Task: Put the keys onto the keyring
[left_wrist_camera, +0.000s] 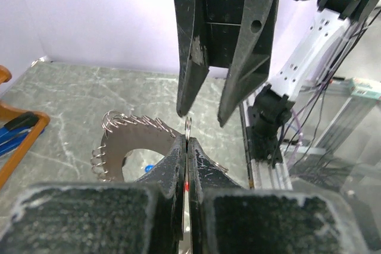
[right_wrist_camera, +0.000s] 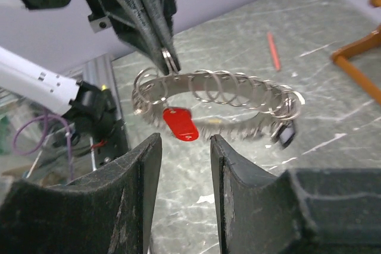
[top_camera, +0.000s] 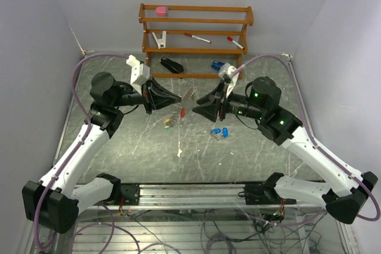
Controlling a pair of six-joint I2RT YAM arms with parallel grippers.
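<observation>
the left gripper [right_wrist_camera: 166, 56] is reaching down from the top edge, its dark fingers pressed together and pinching a small wire loop of the keyring [right_wrist_camera: 226, 94]. the keyring is hanging from that pinch above the table [right_wrist_camera: 238, 34], almost edge-on, fringed with thin silvery loops. a red tag [right_wrist_camera: 180, 124] is dangling under its left part and a dark tag [right_wrist_camera: 286, 135] under its right end. the right gripper [right_wrist_camera: 185, 147] is sitting just below the red tag, fingers standing apart with nothing between them. a red pen [right_wrist_camera: 274, 52] is lying on the table beyond.
</observation>
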